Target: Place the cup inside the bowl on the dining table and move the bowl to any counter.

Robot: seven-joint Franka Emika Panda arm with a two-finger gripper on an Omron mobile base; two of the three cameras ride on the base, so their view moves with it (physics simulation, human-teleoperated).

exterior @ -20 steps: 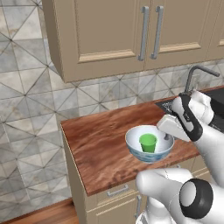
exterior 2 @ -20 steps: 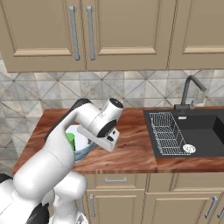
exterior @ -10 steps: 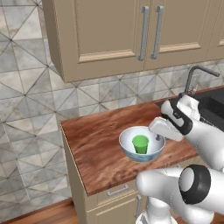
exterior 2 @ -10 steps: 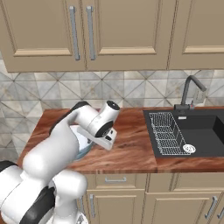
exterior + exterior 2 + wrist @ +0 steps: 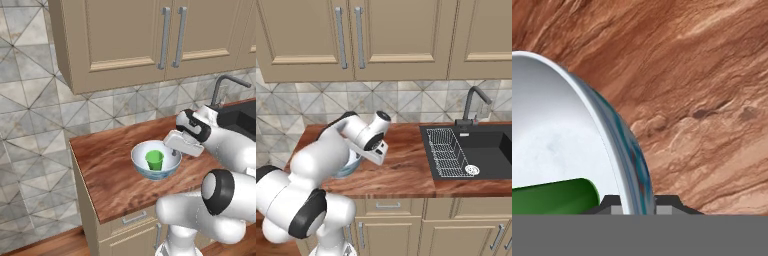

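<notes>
Bowl [image 5: 629, 150] rim sits pinched between the fingers [image 5: 612, 201].

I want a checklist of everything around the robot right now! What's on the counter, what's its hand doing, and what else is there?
Surface: counter, reddish-brown wood top over beige cabinets.
Job's things: bowl is held just above the counter; cup stands upright inside the bowl.
Clutter: nothing seen.
End effector: end effector is shut on the bowl's rim, one finger inside and one outside, at the bowl's sink side.
Cables: nothing seen.
Surroundings: dark sink with a wire rack and a faucet; triangle-tiled backsplash; upper cabinets with silver handles.
</notes>
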